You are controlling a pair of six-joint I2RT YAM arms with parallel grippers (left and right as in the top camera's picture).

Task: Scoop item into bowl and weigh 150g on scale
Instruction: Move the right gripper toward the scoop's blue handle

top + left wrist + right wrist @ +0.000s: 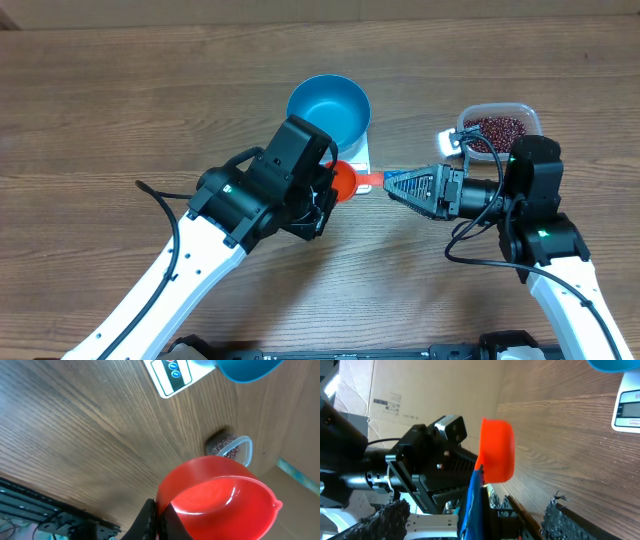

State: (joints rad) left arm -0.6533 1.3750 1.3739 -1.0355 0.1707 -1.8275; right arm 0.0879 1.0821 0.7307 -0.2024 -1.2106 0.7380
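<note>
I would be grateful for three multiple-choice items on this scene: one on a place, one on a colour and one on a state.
1. Where does the blue bowl stand?
A. on the white scale
B. on a metal tray
C. inside a cardboard box

2. What colour is the cup of the scoop?
A. green
B. red
C. white

3. How full is that cup?
A. heaped
B. half full
C. empty

Answers:
1 A: in the overhead view the scale's white edge juts out from under the bowl.
2 B: both wrist views show it bright red.
3 C: the left wrist view looks into it and shows only its bare, shiny inside.
</note>
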